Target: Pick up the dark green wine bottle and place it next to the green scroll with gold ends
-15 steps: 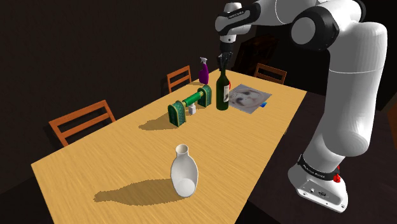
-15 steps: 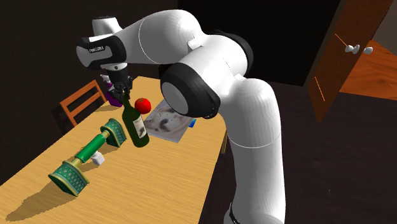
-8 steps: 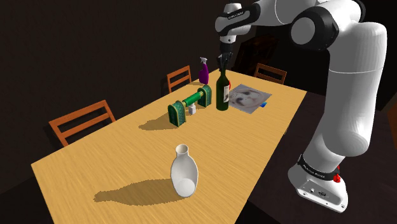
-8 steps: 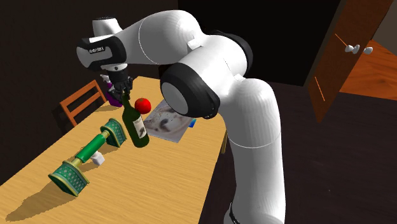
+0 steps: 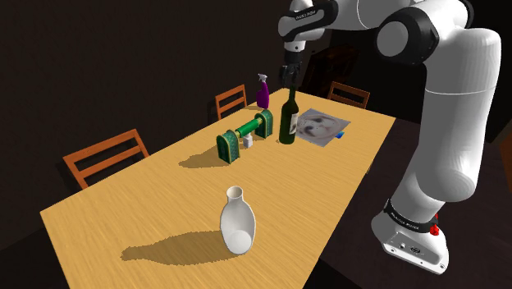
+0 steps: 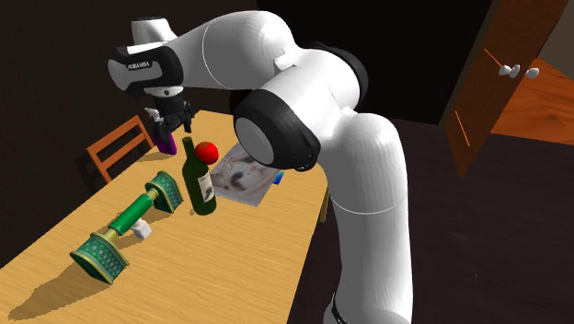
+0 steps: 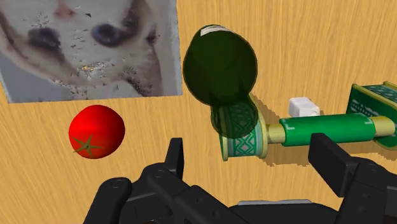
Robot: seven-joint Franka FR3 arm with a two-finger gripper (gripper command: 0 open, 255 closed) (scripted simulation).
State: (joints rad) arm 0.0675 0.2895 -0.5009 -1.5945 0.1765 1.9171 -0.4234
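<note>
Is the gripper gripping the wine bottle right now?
No, in the wrist view the gripper has its fingers apart and touching nothing, while the wine bottle stands free beside the scroll.

white vase (image 5: 237, 219), tomato (image 7: 97, 131), purple spray bottle (image 5: 262, 90)

The shoulder view stands high beside the stand (image 5: 410, 242) and looks down the length of the wooden table (image 5: 148, 222), toward its far end. The second exterior view faces nearly the same way, but closer and lower, from the arm's side of the table; the white arm (image 6: 368, 166) covers much of its right half. The wrist view looks straight down on the tabletop from near. All three views share the dark green wine bottle (image 5: 288, 121), the green scroll (image 5: 244, 131) and the printed picture (image 5: 322, 125).
</note>
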